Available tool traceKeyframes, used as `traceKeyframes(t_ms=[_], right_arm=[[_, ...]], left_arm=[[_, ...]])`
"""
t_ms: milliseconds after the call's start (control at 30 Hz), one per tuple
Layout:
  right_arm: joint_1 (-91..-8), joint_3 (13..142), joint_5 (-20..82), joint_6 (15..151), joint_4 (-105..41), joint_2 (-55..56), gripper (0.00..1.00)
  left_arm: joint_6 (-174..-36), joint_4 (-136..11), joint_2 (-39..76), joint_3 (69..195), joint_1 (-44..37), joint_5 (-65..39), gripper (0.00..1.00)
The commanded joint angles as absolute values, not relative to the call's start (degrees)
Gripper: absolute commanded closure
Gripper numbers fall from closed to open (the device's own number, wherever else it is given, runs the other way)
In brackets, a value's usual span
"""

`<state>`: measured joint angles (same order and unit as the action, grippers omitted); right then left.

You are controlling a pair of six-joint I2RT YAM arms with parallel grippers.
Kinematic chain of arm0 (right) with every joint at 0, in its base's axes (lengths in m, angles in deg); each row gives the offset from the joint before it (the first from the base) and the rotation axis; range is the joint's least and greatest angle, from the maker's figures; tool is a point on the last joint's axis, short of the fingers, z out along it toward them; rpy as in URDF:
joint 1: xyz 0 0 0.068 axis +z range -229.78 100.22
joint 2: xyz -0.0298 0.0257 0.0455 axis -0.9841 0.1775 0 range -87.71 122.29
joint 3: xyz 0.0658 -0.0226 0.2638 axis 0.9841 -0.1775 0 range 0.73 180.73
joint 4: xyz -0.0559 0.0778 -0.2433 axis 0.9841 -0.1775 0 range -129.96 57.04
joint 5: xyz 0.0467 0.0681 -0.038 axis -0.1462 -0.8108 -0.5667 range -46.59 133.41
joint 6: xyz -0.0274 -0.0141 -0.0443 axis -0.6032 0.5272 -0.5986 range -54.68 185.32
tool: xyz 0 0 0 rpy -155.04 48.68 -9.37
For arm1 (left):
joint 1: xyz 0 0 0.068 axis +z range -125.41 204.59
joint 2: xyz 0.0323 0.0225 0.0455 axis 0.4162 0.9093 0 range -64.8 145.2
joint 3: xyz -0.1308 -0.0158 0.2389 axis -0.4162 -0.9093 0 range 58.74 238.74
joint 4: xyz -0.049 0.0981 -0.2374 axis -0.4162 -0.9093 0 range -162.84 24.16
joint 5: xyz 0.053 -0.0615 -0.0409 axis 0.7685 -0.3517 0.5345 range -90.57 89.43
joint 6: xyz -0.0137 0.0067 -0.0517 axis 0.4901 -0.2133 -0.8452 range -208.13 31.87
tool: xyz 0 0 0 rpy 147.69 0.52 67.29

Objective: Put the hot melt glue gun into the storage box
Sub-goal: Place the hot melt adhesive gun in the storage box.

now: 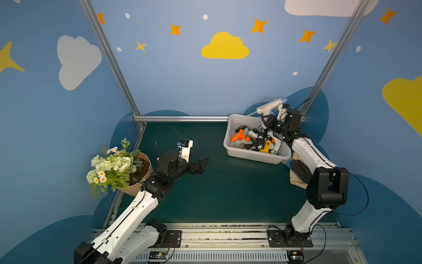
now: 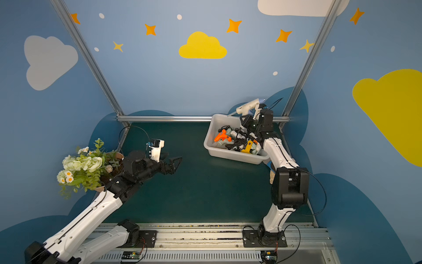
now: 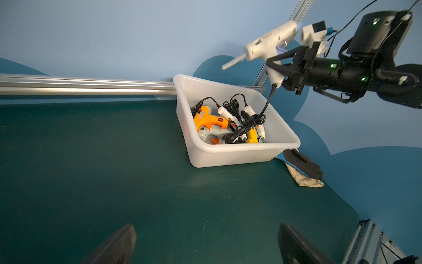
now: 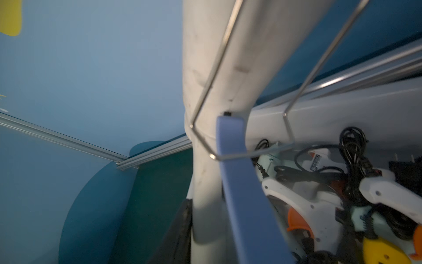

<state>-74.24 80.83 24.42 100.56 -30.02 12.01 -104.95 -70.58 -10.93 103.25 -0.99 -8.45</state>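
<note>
Nearest the camera, the two arms rise from a metal rail [image 1: 228, 237] along the front edge of the dark green desk [image 1: 228, 194]. At the desk's left edge stands a flower pot [image 1: 139, 169] wrapped in brown paper, full of white and green blooms. Just beside it the left pincer [image 1: 201, 165] hangs low over the desk, spread wide and holding nothing.

Farther back on the right, a black glove [image 3: 301, 164] lies on a beige one, touching the near right corner of the storage box [image 1: 251, 157]. The box sits on the desk by the back right corner, turned at an angle. Inside lie an orange glue gun [image 1: 239, 136], a yellow glue gun [image 1: 266, 147] and several pale ones, tangled in black cords [image 3: 242, 128].

Above the far right corner of the box, the right pincer [image 3: 272, 65] is pinched on the handle of the white glue gun [image 1: 268, 108]. That gun is in the air, above the rim, not inside the box. It is tilted, with its blue-tipped end higher and toward the right wall, and a pale stick juts from its lower end. Its own black cord [image 3: 268, 100] hangs from the handle into the pile in the box. The right wrist view shows its blue trigger [image 4: 239, 182] and its wire stand close up.
</note>
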Motion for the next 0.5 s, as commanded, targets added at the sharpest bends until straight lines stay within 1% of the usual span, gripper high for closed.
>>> traceKeyframes(t_ms=[0,100,267,467], right_arm=[[-72.9,77.7,26.7,101.3,-21.4,8.5,1.0],[-72.0,76.0,26.2,102.6,-21.1,8.9,1.0],[-71.7,75.6,21.1,107.2,-19.0,12.9,1.0],[-72.3,76.0,21.2,109.1,-19.8,16.4,1.0]], left_arm=[[-105.4,-69.5,-11.8,102.8,-1.2,-8.2,0.0],[-105.8,-69.4,-11.9,102.3,-1.3,-8.0,0.0],[-106.3,-69.5,-12.3,101.7,-1.5,-7.5,0.0],[-106.4,-71.1,-13.0,101.5,-1.5,-6.3,0.0]])
